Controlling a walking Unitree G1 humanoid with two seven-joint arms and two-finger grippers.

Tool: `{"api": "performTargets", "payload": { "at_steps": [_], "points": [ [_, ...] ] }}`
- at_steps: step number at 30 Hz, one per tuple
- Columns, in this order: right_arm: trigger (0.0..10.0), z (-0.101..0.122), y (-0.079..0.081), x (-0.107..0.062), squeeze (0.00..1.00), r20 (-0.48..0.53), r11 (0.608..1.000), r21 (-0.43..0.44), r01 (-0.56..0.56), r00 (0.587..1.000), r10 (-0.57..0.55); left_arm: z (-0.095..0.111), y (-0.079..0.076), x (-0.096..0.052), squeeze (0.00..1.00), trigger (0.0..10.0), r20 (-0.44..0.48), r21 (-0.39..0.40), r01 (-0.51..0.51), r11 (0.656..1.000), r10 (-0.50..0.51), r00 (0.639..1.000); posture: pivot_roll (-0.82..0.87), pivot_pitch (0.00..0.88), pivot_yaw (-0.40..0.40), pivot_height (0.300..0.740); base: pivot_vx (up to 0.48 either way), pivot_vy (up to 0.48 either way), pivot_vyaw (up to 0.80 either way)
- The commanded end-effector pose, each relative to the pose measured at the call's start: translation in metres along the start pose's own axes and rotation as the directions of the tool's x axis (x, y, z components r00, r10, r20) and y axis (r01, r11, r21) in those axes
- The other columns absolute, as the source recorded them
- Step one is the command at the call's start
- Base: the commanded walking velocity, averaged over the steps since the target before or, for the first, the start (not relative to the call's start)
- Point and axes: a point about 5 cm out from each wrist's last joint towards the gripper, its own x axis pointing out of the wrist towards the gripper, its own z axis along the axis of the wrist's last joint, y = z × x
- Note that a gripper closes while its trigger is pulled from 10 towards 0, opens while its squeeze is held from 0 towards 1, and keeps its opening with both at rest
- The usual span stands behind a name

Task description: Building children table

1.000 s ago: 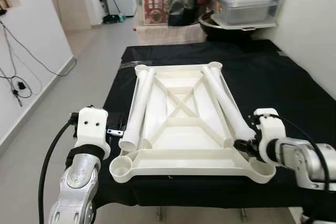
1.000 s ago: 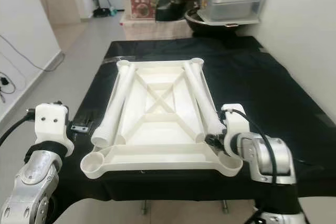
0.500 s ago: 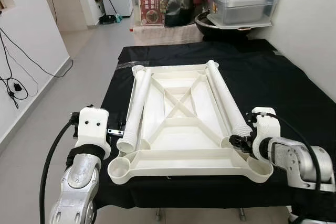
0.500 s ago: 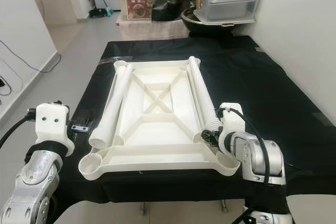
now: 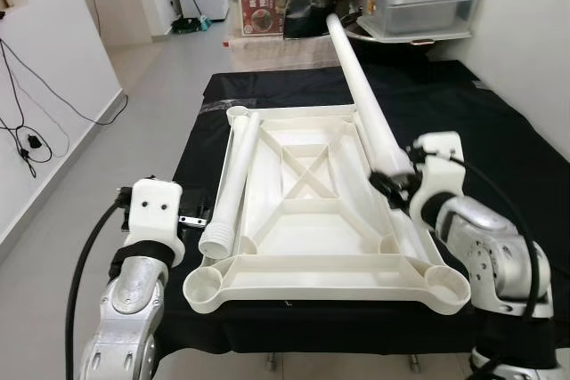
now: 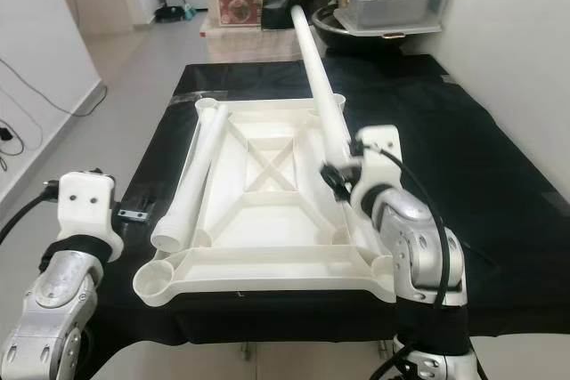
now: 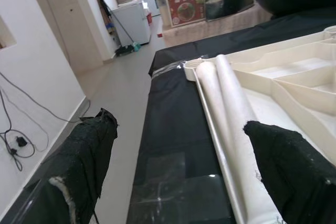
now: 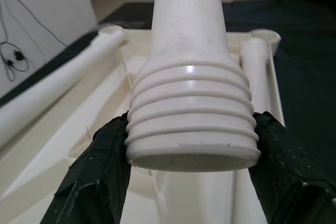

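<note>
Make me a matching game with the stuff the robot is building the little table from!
Things:
1. white table leg with the ribbed end
2. second white table leg
3. upturned white tabletop
4. left gripper

Where or how:
A. open, beside the table's left edge
B. lying flat on the black cloth
C. lifted and slanting up, clamped in the right gripper
D. resting along the tabletop's left side

Pairs: 1-C, 2-D, 3-B, 4-A
</note>
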Motion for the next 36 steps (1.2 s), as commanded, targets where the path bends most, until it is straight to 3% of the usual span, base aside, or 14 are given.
{"api": "performTargets", "payload": {
  "at_steps": [1, 7, 8, 13, 14, 15, 17, 19, 20, 22, 25, 30, 33, 36],
  "points": [
    [0.0, 0.013, 0.009, 0.000, 0.00, 0.084, 0.999, -0.022, -0.048, 0.995, 0.050, -0.001, 0.005, 0.002, 0.00, 10.0, -0.001, -0.003, -0.009, 1.000, 0.009, 1.000, 0.00, 0.000, 0.015, 0.740, 0.000, 0.000, 0.00],
    [0.0, 0.022, 0.027, 0.000, 0.00, 0.169, 0.988, -0.068, -0.136, 0.975, 0.146, 0.000, 0.008, 0.007, 0.00, 10.0, -0.019, -0.175, -0.013, 0.984, 0.009, 1.000, 0.01, 0.000, 0.013, 0.740, 0.000, 0.000, 0.00],
    [0.0, 0.022, 0.041, -0.001, 0.00, 0.189, 0.971, -0.119, -0.209, 0.955, 0.229, 0.004, 0.008, 0.012, 0.00, 10.0, -0.008, -0.325, 0.020, 0.945, -0.024, 1.000, 0.01, 0.000, 0.012, 0.740, 0.000, 0.000, 0.00],
    [0.0, 0.017, 0.054, -0.003, 0.00, 0.181, 0.944, -0.168, -0.285, 0.932, 0.314, 0.014, 0.005, 0.017, 0.00, 10.0, 0.052, -0.452, 0.105, 0.886, -0.091, 0.994, 0.01, 0.000, 0.012, 0.740, 0.000, 0.000, 0.00],
    [0.0, 0.008, 0.063, -0.005, 0.00, 0.153, 0.901, -0.217, -0.376, 0.898, 0.412, 0.028, 0.001, 0.022, 0.00, 10.0, 0.148, -0.577, 0.245, 0.779, -0.195, 0.969, 0.01, 0.000, 0.011, 0.740, 0.000, 0.000, 0.00],
    [0.0, 0.008, 0.063, -0.005, 0.00, 0.153, 0.901, -0.217, -0.376, 0.898, 0.412, 0.028, 0.001, 0.022, 0.00, 10.0, 0.148, -0.577, 0.245, 0.779, -0.195, 0.969, 0.01, 0.000, 0.011, 0.740, 0.000, 0.000, 0.00],
    [0.0, -0.007, 0.072, -0.010, 0.00, 0.120, 0.816, -0.261, -0.516, 0.822, 0.557, 0.042, -0.003, 0.024, 0.00, 10.0, 0.297, -0.710, 0.425, 0.561, -0.308, 0.904, 0.01, 0.000, 0.019, 0.740, 0.000, 0.000, 0.00],
    [0.0, -0.007, 0.072, -0.010, 0.00, 0.120, 0.816, -0.261, -0.516, 0.822, 0.557, 0.042, -0.003, 0.024, 0.00, 10.0, 0.297, -0.710, 0.425, 0.561, -0.308, 0.904, 0.01, 0.000, 0.019, 0.740, 0.000, 0.000, 0.00],
    [0.0, -0.013, 0.074, -0.012, 0.00, 0.108, 0.785, -0.269, -0.558, 0.792, 0.601, 0.045, -0.003, 0.024, 0.00, 10.0, 0.341, -0.749, 0.459, 0.478, -0.316, 0.885, 0.01, 0.000, 0.019, 0.740, 0.000, 0.000, 0.00],
    [0.0, -0.013, 0.074, -0.012, 0.00, 0.108, 0.785, -0.269, -0.558, 0.792, 0.601, 0.045, -0.003, 0.024, 0.00, 10.0, 0.341, -0.749, 0.459, 0.478, -0.316, 0.885, 0.01, 0.000, 0.019, 0.740, 0.000, 0.000, 0.00],
    [0.0, -0.032, 0.070, -0.017, 0.00, 0.070, 0.729, -0.266, -0.630, 0.742, 0.667, 0.050, 0.006, 0.023, 0.00, 10.0, 0.429, -0.807, 0.500, 0.313, -0.271, 0.862, 0.02, 0.000, 0.010, 0.740, 0.000, 0.000, 0.00],
    [0.0, -0.038, 0.068, -0.023, 0.00, 0.071, 0.695, -0.252, -0.673, 0.703, 0.707, 0.040, 0.026, 0.030, 0.00, 10.0, 0.384, -0.847, 0.436, 0.303, -0.215, 0.898, 0.02, 0.000, 0.009, 0.740, 0.000, 0.000, 0.00],
    [0.0, -0.045, 0.066, -0.033, 0.00, 0.029, 0.623, -0.259, -0.738, 0.638, 0.769, 0.034, 0.044, 0.034, 0.00, 10.0, 0.345, -0.864, 0.386, 0.323, -0.178, 0.921, 0.01, 0.000, 0.014, 0.740, 0.000, 0.000, 0.00],
    [0.0, -0.045, 0.066, -0.033, 0.00, 0.029, 0.623, -0.259, -0.738, 0.638, 0.769, 0.034, 0.044, 0.034, 0.00, 10.0, 0.345, -0.864, 0.386, 0.323, -0.178, 0.921, 0.01, 0.000, 0.014, 0.740, 0.000, 0.000, 0.00]
  ]
}}
